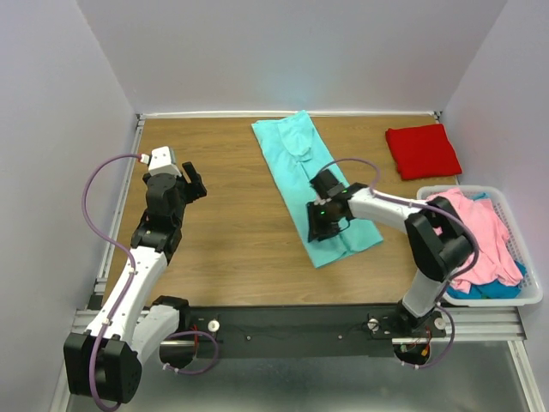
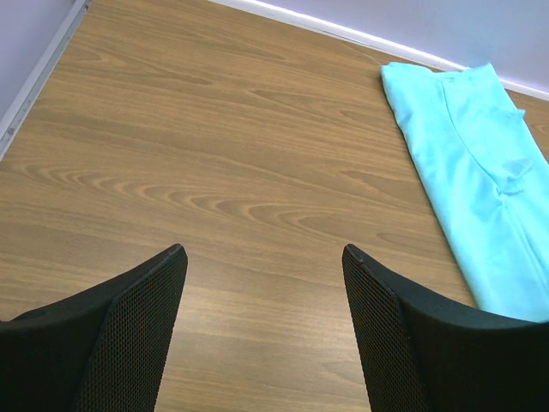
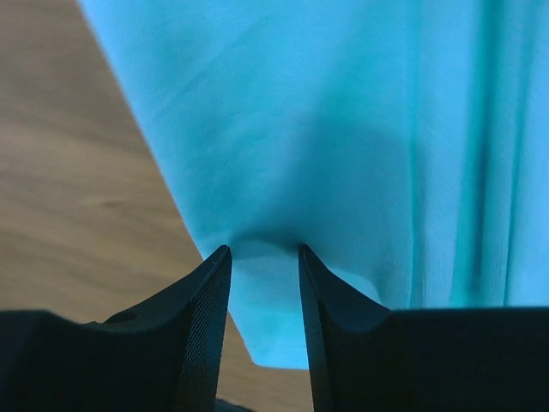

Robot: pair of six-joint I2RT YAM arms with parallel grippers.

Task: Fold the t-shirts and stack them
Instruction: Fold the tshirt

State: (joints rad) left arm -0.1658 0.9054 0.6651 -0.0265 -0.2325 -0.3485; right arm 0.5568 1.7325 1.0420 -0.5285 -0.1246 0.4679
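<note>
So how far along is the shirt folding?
One done: the red shirt lies folded at the far right. In hand: the aqua shirt, folded into a long strip, its near end under the part-open right claw; the left claw hangs open. Left: the pink shirt and blue-teal shirt, heaped in the basket. Nothing stacked yet.

No legible text or markings.

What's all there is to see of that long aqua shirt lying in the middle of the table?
The aqua-teal soft cloth t-shirt is folded into a long narrow strip. It lies flat and slanted on the brown wooden table, with its far end near the back wall. Lengthwise creases run along it. The right arm's black tool is part open at the cloth close to its near end.
</note>
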